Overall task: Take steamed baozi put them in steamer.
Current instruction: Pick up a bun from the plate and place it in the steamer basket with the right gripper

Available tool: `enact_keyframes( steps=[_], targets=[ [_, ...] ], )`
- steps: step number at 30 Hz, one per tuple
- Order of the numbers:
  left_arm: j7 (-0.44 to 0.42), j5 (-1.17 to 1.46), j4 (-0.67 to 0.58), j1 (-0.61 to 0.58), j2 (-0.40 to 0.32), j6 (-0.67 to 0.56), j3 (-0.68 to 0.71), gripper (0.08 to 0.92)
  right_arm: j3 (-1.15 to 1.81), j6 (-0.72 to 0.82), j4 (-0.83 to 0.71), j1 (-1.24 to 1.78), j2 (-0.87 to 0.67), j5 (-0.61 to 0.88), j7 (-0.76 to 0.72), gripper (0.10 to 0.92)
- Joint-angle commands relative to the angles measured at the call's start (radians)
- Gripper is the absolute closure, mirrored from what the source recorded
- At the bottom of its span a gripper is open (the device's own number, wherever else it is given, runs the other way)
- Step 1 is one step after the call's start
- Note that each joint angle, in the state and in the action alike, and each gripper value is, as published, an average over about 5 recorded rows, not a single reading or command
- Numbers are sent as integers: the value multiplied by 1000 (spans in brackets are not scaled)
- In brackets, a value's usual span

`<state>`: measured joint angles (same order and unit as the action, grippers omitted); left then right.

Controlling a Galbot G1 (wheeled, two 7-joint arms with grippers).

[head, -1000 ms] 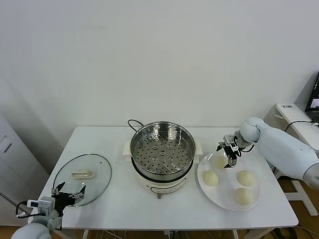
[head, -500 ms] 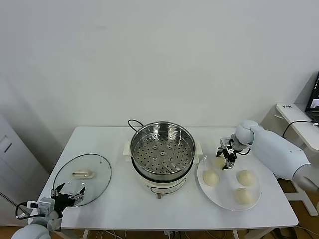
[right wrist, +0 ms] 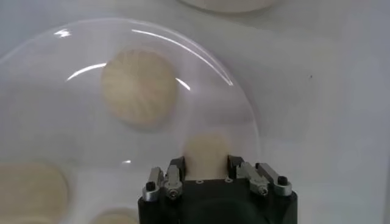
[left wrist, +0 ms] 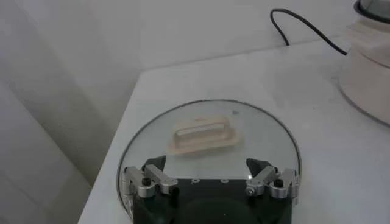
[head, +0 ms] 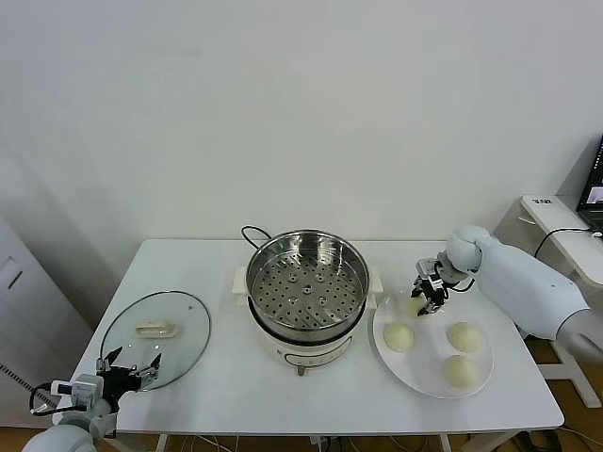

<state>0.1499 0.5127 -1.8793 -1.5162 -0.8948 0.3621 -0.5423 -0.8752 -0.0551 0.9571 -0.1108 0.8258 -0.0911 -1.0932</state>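
While the right end effector (head: 421, 298) sits at the far edge of the plate (head: 429, 381), its fingers (right wrist: 175, 176) are clamped on one baozi (right wrist: 207, 156), which shows between them in the right wrist view. Three more baozi lie on the plate: one near the steamer side (head: 399, 336), one toward the right (head: 464, 335) and one nearest the front edge of the surface (head: 460, 370). The steamer (head: 307, 282) stands at the middle of the white surface (head: 236, 377), just left of the plate, its perforated tray (head: 307, 292) bare and its black cord (head: 252, 232) looping behind it. At the left of the surface lies the glass lid (head: 155, 337), handle up. The left end effector (head: 130, 367) hovers at the near rim of that lid with its fingers (left wrist: 149, 181) spread wide apart, touching nothing that can be made out. The right arm (head: 518, 282) reaches in from the right side, and a second white table (head: 561, 226) stands beyond it.
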Motion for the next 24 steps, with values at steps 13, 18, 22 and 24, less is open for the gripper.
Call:
enact_keyframes(
  steps=[13,18,22,24],
  targets=[
    [0,2,-15,3,14,0,6,177,-256,-469,62,-541,140,202,-89,592],
    [1,2,-24,2,17,1,4,177,-233,-642,65,-534,230,162,-86,585],
    [1,3,-25,2,18,1,3,177,-219,-730,110,-517,282,97,-58,584],
    [2,4,-23,2,18,0,3,177,-208,-766,132,-505,301,51,-46,584]
  ],
)
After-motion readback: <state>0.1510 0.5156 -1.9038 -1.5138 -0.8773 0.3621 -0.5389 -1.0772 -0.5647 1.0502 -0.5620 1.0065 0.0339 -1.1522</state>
